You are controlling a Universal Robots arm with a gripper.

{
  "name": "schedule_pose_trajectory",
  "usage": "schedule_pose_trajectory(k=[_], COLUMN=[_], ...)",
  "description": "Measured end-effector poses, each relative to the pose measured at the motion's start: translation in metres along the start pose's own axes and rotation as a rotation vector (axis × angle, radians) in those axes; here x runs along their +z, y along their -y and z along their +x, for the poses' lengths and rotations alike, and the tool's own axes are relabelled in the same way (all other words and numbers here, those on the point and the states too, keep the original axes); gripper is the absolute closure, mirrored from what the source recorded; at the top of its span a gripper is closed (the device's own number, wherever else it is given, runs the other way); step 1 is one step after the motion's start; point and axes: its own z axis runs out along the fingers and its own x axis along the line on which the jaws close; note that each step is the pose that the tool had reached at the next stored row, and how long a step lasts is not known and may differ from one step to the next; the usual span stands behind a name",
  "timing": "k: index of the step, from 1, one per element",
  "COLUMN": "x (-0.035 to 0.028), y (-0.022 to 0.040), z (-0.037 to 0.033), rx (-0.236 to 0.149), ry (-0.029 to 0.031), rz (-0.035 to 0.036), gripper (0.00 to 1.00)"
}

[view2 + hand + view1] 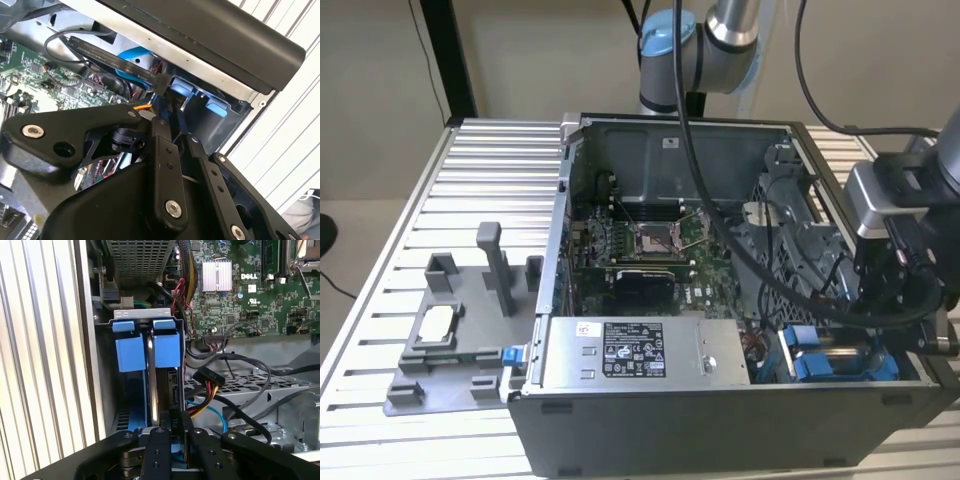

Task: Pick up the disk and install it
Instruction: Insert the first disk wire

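On the bench (480,170), at the exterior view's left, you have 1 grey fixture (470,330) with a small silver chip (437,323) resting in it.

Mid-view: open computer case (563,230), motherboard (655,240) exposed, large grey box (635,352) with its sticker along the near wall.

At the exterior view's right, your arm (730,30) reaches down into the case's near corner, at the blue-fitted drive bay (802,345).

First wrist view: the pincer (172,432) has its 2 fingers (157,445) drawn close on the near edge of the disk (161,385). I read that as closed and gripping it. The disk stands on edge inside the bay, its blue frame showing at the far end, just beside another blue carrier (131,352). A cable bundle (220,382) lies near it on the motherboard side.

Judgement: pick-up is done and you are in the install step. You cannot tell from here whether the disk is fully seated.

Any further travel calls for holding the disk square to its slot, keeping it off the cables and using light force.
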Motion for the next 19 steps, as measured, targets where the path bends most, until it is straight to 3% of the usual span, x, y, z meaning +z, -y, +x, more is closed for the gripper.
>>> schedule_pose_trajectory(k=[9, 15, 17, 19], x=[0.0004, 0.0005, 0.0003, 0.0006], y=[0.0035, 0.0035, 0.0035, 0.0034], z=[-0.0022, -0.0024, -0.0025, -0.0028], rx=[-0.001, -0.028, -0.038, -0.049], ry=[-0.0011, -0.0021, -0.0091, -0.0207], rz=[-0.0028, -0.0058, -0.0064, -0.0067], gripper=[1.0, 1.0, 1.0, 1.0])
